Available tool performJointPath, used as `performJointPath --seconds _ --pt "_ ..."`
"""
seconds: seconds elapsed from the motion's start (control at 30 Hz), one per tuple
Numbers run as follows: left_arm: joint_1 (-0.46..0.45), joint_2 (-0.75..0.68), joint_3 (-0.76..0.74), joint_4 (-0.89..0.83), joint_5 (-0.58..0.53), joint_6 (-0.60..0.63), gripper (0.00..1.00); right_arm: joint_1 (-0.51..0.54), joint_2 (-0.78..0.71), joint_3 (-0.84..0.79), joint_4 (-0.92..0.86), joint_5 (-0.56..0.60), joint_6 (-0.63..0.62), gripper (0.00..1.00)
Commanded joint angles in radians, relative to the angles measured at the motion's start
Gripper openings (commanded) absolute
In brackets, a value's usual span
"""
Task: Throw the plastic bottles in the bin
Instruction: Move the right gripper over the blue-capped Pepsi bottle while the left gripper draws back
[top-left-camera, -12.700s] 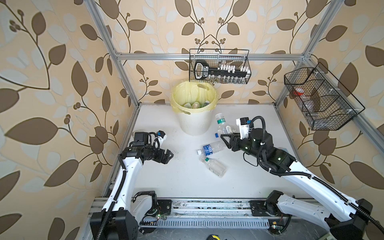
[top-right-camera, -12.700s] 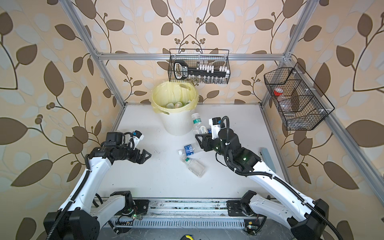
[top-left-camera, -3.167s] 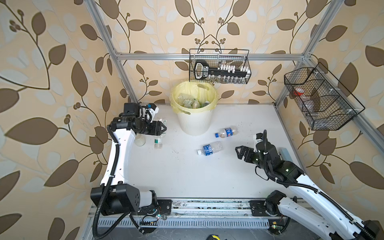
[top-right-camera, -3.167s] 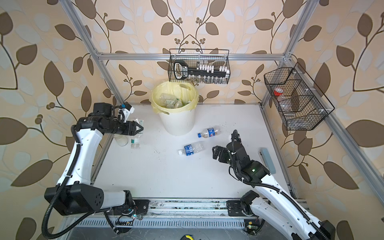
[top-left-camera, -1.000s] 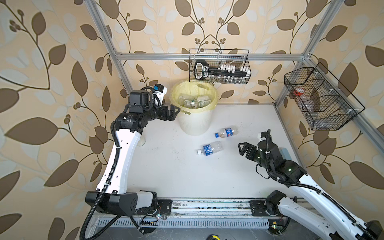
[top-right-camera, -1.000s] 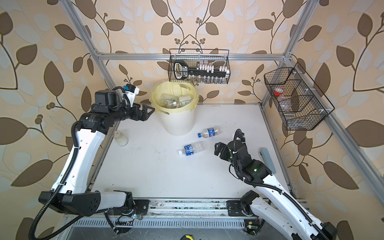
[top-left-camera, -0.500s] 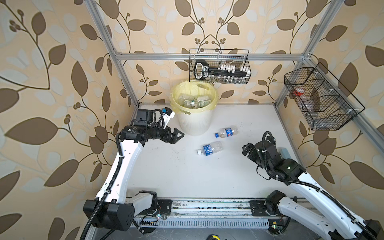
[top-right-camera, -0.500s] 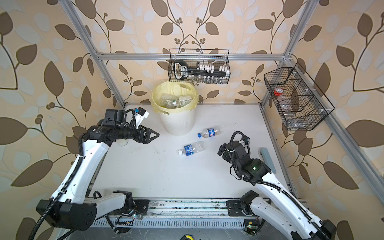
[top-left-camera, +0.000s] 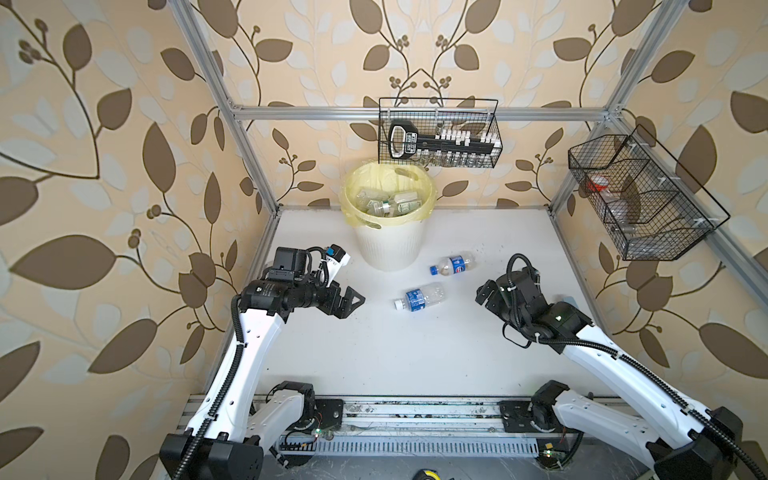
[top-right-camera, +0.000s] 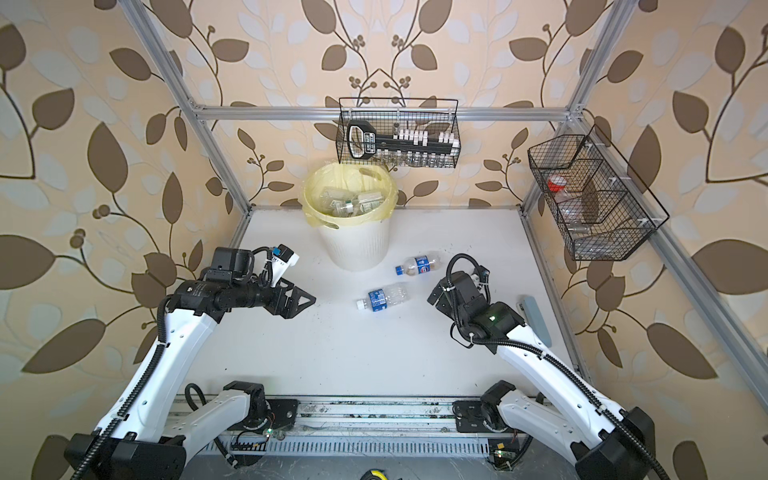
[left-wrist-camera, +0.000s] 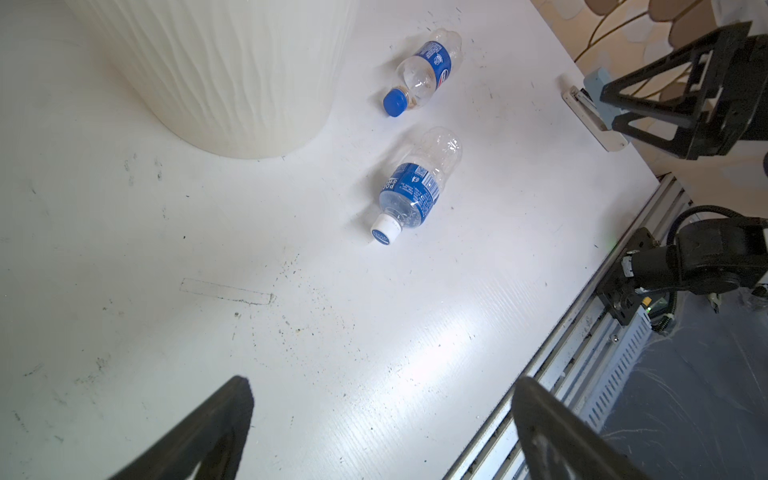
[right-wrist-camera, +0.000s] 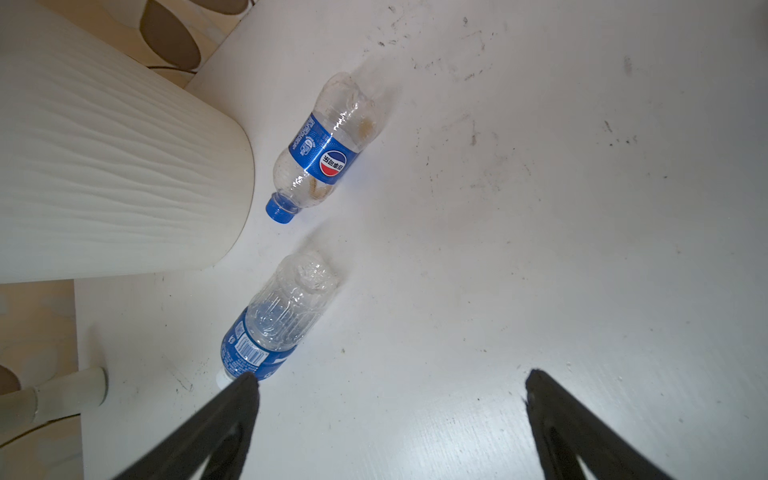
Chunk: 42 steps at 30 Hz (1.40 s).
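Several plastic bottles (top-left-camera: 384, 203) lie in the bin (top-left-camera: 388, 249); two more lie beside it; both pairs of jaws gape empty.

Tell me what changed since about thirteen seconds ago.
The left gripper took a bottle from the middle of the table to the bin, let it go and came back down, open and empty. The right gripper drew back from the bottles toward the right, open. The bin holds more bottles. Unchanged: bin in place; the white-capped bottle lies on the table, the blue-capped bottle beside it.
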Motion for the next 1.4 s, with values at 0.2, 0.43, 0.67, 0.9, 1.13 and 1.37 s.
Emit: performJointPath --seconds 0.2,0.43,0.67,0.9,1.13,1.37 --pt "-0.001 -0.103 -0.153 0.092 0.005 0.061 0.99 -0.003 0.038 0.043 0.065 0.041 0.217 1.00" --pt "-0.001 -0.097 -0.203 0.168 -0.048 0.024 0.99 -0.010 0.133 0.031 0.169 0.079 0.225 1.00" --pt "0.001 -0.060 -0.222 0.170 -0.060 0.037 0.99 -0.078 0.283 0.024 0.290 -0.031 0.147 1.00" --pt "0.016 -0.063 -0.222 0.155 -0.065 0.042 0.99 -0.096 0.381 0.093 0.326 0.011 0.184 1.00" --pt "0.054 -0.086 -0.223 0.119 -0.006 0.076 0.99 -0.111 0.514 0.150 0.386 -0.031 0.252 1.00" --pt "0.072 -0.157 -0.256 0.149 0.057 0.086 0.99 -0.111 0.638 0.168 0.446 -0.016 0.333 0.99"
